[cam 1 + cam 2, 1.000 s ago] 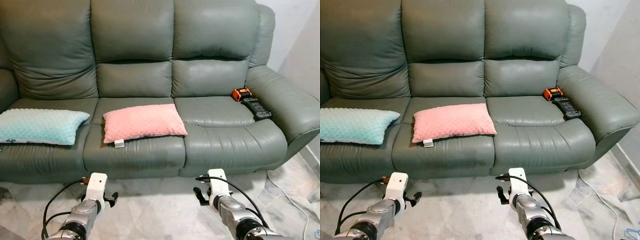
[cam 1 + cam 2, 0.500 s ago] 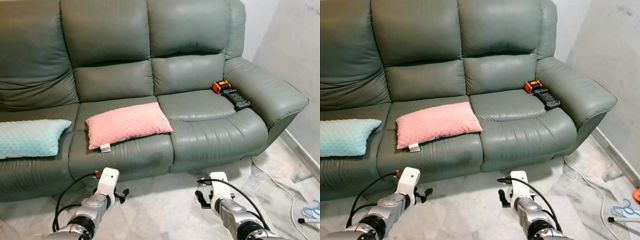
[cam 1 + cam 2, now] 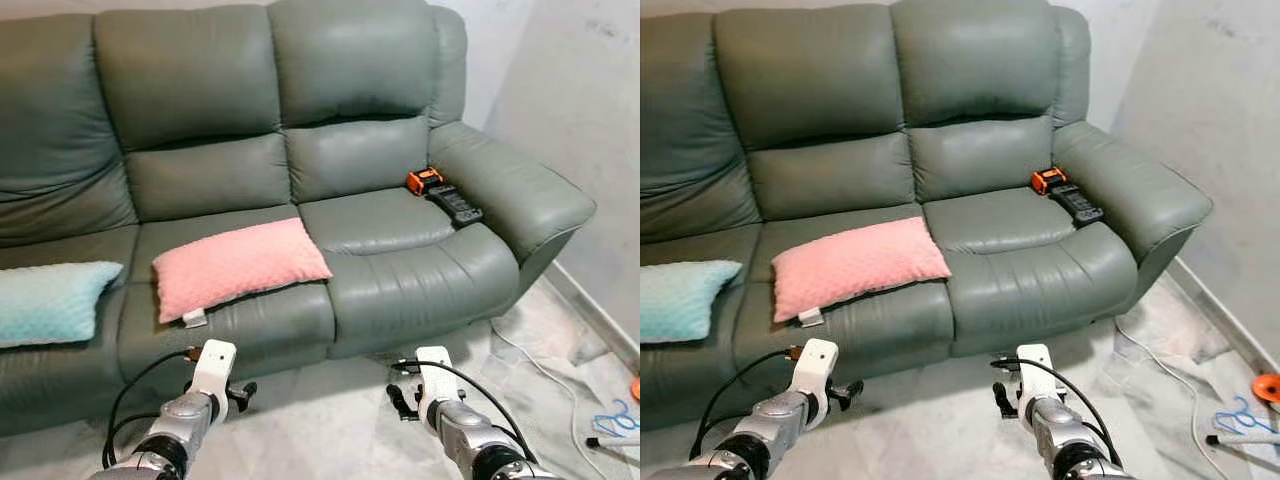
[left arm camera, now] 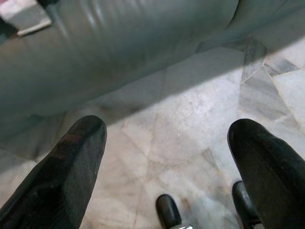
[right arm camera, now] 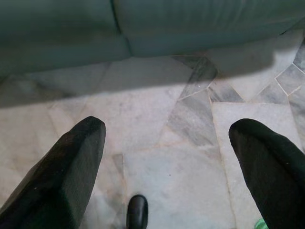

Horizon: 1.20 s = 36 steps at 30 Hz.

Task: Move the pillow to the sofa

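Left eye view: pink pillow lies on sofa. Left gripper and right gripper hang low over the floor, fingers spread, empty. Placement has not started yet; next, likely reaching for the pillow.

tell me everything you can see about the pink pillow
The pink pillow is a soft rectangular cushion with a dotted, bumpy plush cover. It lies flat on the middle seat of the grey-green sofa, turned slightly askew to the seat's front edge. A small white tag hangs from its front corner nearest the robot's left. Nothing rests on it, and neither gripper touches it. It lies apart from the light blue pillow on the next seat.
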Tool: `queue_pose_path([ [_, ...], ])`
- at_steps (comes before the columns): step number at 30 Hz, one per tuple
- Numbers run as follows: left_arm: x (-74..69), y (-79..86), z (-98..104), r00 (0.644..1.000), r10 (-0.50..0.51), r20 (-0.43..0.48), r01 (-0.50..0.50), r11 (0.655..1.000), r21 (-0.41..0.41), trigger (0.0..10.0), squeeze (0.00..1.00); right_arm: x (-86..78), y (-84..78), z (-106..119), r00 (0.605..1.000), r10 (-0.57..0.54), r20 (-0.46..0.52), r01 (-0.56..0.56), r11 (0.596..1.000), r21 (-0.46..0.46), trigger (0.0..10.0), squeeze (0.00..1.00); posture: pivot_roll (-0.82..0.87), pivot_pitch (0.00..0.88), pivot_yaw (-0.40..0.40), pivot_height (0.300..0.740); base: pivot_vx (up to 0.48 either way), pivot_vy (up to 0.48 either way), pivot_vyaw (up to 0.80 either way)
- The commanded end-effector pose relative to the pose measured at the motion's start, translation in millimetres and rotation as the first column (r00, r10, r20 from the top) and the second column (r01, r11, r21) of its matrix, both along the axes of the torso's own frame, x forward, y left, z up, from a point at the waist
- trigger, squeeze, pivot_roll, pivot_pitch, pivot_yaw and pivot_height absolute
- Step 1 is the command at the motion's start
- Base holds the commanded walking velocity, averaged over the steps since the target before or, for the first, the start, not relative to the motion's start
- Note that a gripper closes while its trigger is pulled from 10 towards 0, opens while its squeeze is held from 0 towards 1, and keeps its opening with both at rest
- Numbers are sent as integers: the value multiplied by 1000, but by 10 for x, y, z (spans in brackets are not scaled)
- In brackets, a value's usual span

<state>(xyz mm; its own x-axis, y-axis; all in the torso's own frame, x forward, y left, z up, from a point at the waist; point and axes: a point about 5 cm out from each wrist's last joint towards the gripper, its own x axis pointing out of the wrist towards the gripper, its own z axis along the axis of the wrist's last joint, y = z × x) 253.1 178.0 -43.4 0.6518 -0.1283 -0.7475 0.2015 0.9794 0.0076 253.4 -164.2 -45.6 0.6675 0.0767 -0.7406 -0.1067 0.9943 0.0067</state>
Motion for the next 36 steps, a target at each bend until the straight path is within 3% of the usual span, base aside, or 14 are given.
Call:
queue_pose_path([
  [1, 23, -3, 17, 1000, 9, 6, -9, 1000, -10, 10000, 0, 5, -21, 5, 1000, -13, 1, 13, 1000, -1, 10000, 0, -42, 0, 7, 740, 315, 0, -681],
  [15, 28, -7, 19, 1000, 15, 4, -15, 1000, -14, 10000, 0, -15, -42, -8, 1000, -19, -5, 19, 1000, -3, 10000, 0, -44, 0, 7, 740, 315, 0, -561],
  [36, 24, 21, 18, 999, 49, 2, -49, 998, -25, 10000, 0, 10, 20, 5, 1000, -19, 1, 19, 1000, 7, 10000, 0, -45, 0, 14, 740, 27, 0, 0],
])
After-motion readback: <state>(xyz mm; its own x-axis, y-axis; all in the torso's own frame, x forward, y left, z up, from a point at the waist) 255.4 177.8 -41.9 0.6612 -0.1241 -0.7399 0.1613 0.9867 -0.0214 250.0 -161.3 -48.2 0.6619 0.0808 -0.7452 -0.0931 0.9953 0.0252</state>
